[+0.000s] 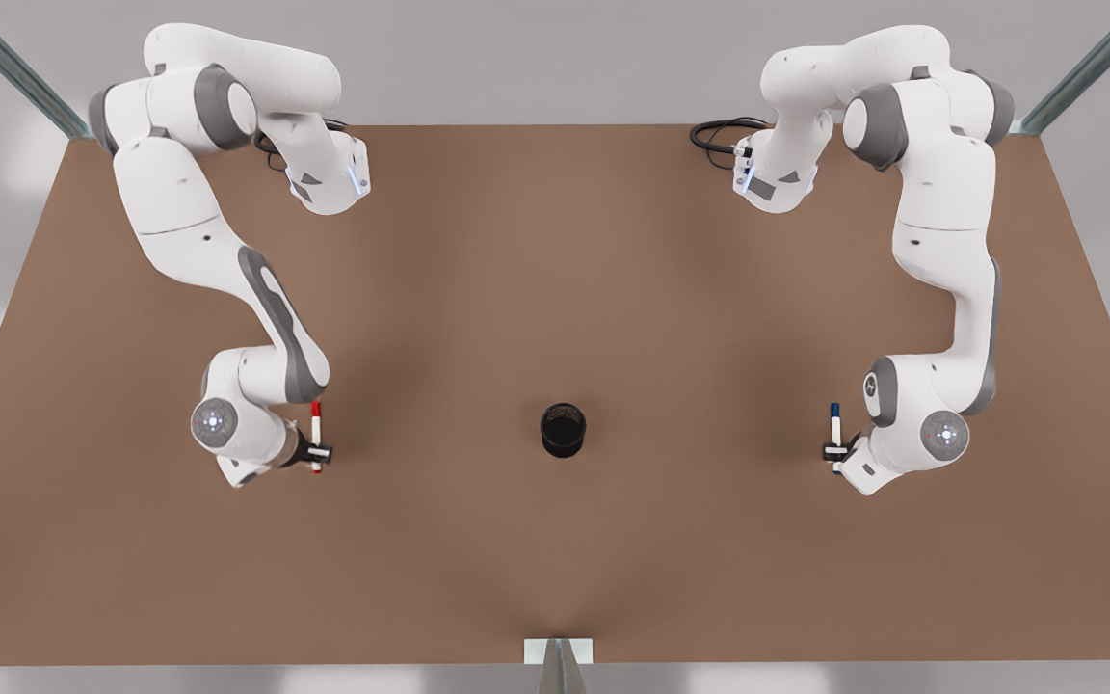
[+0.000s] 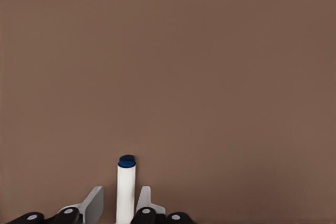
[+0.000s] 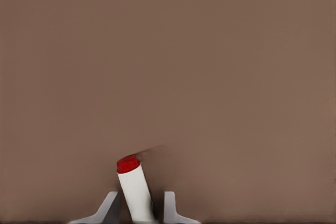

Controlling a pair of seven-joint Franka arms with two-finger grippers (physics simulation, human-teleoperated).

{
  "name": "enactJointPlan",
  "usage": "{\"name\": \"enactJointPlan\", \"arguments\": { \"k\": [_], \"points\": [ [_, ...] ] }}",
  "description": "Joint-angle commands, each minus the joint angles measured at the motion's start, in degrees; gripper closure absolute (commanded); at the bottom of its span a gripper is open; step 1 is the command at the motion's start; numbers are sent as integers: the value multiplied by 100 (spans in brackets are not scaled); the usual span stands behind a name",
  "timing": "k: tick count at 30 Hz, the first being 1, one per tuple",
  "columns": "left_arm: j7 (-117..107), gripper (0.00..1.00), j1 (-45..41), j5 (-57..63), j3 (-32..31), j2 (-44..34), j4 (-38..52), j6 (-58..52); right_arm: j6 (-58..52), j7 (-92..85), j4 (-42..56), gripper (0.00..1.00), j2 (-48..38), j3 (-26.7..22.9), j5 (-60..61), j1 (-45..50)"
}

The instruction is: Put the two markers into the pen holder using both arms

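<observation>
- The pen holder [image 1: 563, 429] stands on the surface [image 1: 555, 251], between the two tools and well apart from each; no marker is in it yet.
- The left tool [image 1: 836, 451] is closed on the blue marker [image 1: 835, 431].
- The right tool [image 1: 317, 453] is closed on the red marker [image 1: 316, 431].
- Judge both grasps done. You have still to carry each marker to the holder and drop it in.

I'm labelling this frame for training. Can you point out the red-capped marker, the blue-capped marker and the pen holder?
red-capped marker [image 1: 316, 421]: front view, on its white barrel under the cap.
blue-capped marker [image 2: 125, 192]: left wrist view, on its white barrel between the fingers.
pen holder [image 1: 563, 442]: front view, on its black outer wall.
</observation>
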Motion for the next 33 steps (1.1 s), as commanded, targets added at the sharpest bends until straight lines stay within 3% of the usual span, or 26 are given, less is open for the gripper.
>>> {"name": "enactJointPlan", "arguments": {
  "k": [1,8,14,18,27,33],
  "points": [
    [423,52,2,6,0,-6,3,34,84,272,-49,55,-36,3,-19,-13],
    [449,58,11,-3,0,38,3,34,57,-71,-251,55,-71,3,-186,-83],
    [449,65,11,-11,0,47,11,34,66,-62,-251,79,-123,3,-186,-66],
    [449,66,11,-11,0,47,11,34,14,-9,4,79,-150,30,-186,-4],
    [441,67,11,-38,0,109,11,113,496,8,1533,79,-431,1462,-520,496],
    [441,70,11,-38,0,109,11,113,2061,70,1859,79,-343,1410,-538,1692]
  ]
}}
